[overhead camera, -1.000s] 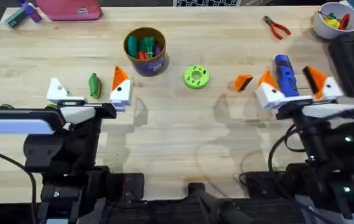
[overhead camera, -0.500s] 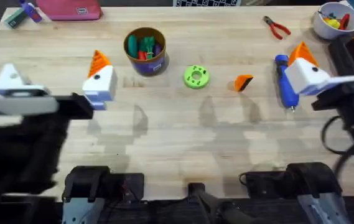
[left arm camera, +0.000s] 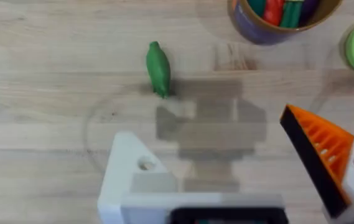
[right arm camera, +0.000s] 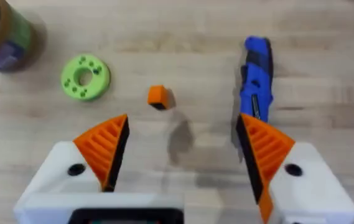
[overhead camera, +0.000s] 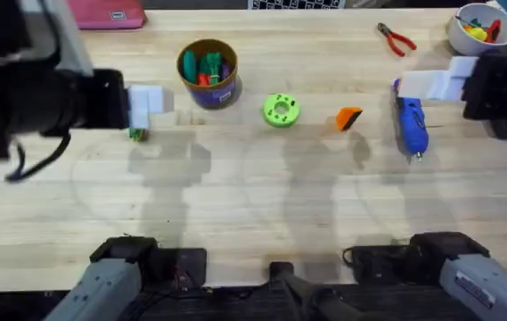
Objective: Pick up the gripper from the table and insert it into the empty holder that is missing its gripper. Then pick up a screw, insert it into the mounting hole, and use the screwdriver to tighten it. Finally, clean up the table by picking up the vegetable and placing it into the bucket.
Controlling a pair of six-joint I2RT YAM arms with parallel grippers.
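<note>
Both arms have been raised since 1 s ago. Left gripper [left arm camera: 239,186] and right gripper [right arm camera: 183,162]: wide open, nothing held. The gripper [overhead camera: 348,118] lies untouched btwn green disc [overhead camera: 281,110] and screwdriver [overhead camera: 410,125]; pickup judged not yet begun.

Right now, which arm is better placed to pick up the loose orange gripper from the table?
Right. The gripper lies on the right half of the table, ahead of the right gripper's open fingers; the left gripper hangs far off, above the vegetable.
</note>
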